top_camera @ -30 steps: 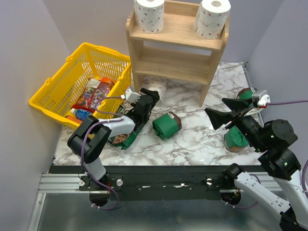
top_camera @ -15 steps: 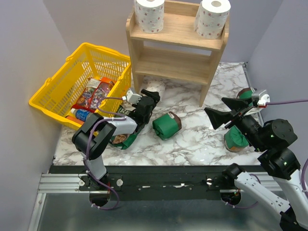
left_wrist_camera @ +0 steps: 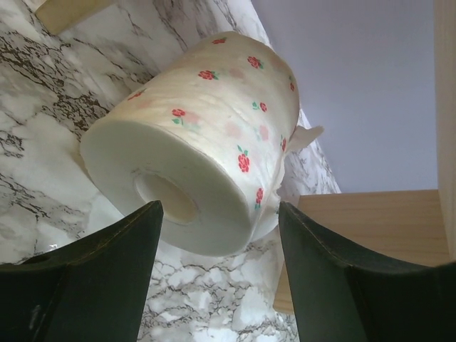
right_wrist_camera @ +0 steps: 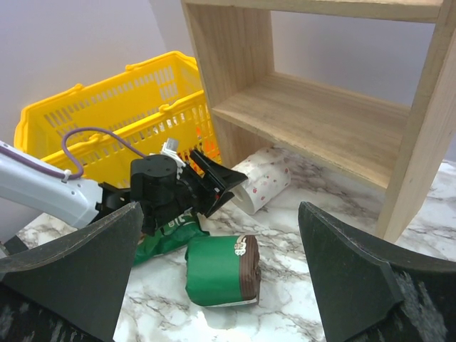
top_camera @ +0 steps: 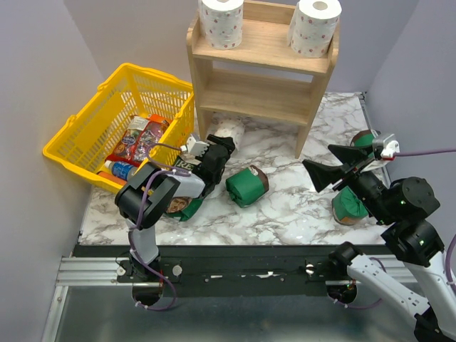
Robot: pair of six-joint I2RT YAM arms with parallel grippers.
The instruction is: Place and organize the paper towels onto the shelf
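Two paper towels (top_camera: 221,23) (top_camera: 314,27) stand upright on the top tier of the wooden shelf (top_camera: 260,89). A third roll (top_camera: 232,131) lies on its side on the marble table under the shelf's left end; it also shows in the left wrist view (left_wrist_camera: 192,182) and the right wrist view (right_wrist_camera: 262,179). My left gripper (top_camera: 221,146) is open, low over the table, its jaws pointing at the roll's core end, a little short of it. My right gripper (top_camera: 340,169) is open and empty, raised above the table's right side.
A yellow basket (top_camera: 121,125) with packets stands at the left. Dark green packages lie on the table: one in the middle (top_camera: 246,185), one under the left arm (top_camera: 178,206), two at the right (top_camera: 349,206). Purple walls close in both sides.
The left arm's elbow has swung right and its gripper has shifted slightly toward the lying roll. The right arm has not moved.
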